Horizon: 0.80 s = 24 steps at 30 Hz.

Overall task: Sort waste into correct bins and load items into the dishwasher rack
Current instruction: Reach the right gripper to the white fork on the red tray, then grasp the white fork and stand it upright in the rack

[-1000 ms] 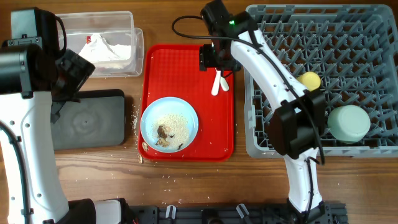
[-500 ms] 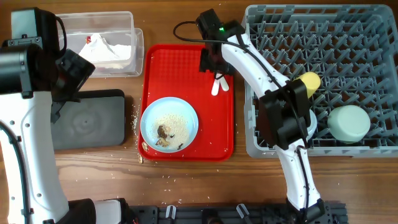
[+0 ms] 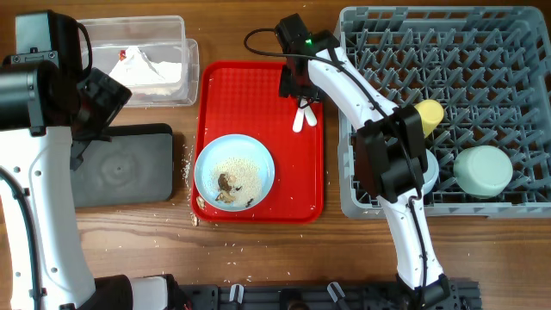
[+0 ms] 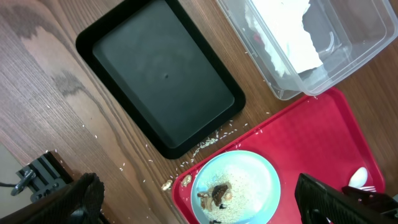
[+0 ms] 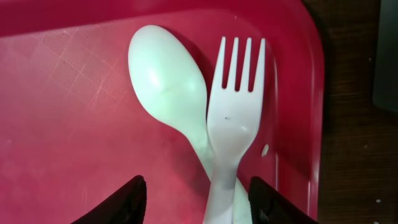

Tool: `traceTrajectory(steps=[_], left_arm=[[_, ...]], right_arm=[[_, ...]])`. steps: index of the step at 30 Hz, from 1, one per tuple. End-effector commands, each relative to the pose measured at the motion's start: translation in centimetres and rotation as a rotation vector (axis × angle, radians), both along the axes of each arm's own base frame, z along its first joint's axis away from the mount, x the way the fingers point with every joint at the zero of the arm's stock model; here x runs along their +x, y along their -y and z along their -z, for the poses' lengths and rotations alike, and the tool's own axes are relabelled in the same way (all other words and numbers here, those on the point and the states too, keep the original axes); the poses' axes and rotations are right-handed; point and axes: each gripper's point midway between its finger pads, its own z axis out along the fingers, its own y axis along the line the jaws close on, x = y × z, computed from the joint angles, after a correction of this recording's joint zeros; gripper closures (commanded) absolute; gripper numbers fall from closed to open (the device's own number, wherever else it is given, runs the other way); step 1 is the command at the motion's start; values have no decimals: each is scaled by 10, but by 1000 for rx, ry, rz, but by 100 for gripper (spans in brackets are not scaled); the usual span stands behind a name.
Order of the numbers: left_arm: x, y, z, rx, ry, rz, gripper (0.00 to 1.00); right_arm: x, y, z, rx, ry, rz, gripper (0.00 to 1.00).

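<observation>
Two overlapped handles, fork [image 5: 231,124] at the spoon's [image 5: 168,81] 3 o'clock, sit between the spread fingers [image 5: 118,202] of my right claw [image 5: 196,186]; closing now risks pinching both or flicking one away.

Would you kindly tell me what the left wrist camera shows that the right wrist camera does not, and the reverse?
Only the left wrist view: the black tray, the clear tub holding the napkin, and the blue plate with rice and scraps. Only the right wrist view: a clear look at the fork lying over the handle of the spoon, with the open right gripper straddling both. Shared: the red tray and the spoon, which just peeks in at the left wrist view's lower right edge.
</observation>
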Motion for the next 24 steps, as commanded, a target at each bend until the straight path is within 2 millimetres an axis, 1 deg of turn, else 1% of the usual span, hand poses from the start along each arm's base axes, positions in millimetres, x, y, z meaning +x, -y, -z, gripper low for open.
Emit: traceTrajectory(steps=[1, 5, 10, 13, 15, 16, 17, 20, 24], left_arm=[[0, -2, -1, -5, 9, -21, 0], [0, -2, -1, -5, 9, -21, 0], [0, -2, -1, -5, 9, -21, 0], [0, -2, -1, -5, 9, -21, 0], [0, -2, -1, -5, 9, -21, 0], [0, -2, -1, -5, 9, -21, 0], [0, -2, -1, -6, 9, -21, 0], [0, -2, -1, -5, 9, -21, 0], [0, -2, -1, -5, 9, -21, 0]], right_arm=[[3, 4, 12, -23, 0, 22, 48], [-4, 7, 26, -34, -23, 22, 49], [-4, 7, 27, -34, -21, 20, 54], [-4, 7, 27, -35, -22, 20, 61], [-4, 7, 27, -34, -20, 20, 72], [-4, 7, 27, -34, -21, 20, 76], [-4, 7, 26, -33, -20, 19, 78], [-2, 5, 18, -28, -13, -9, 85], [3, 9, -11, -9, 25, 3, 93]])
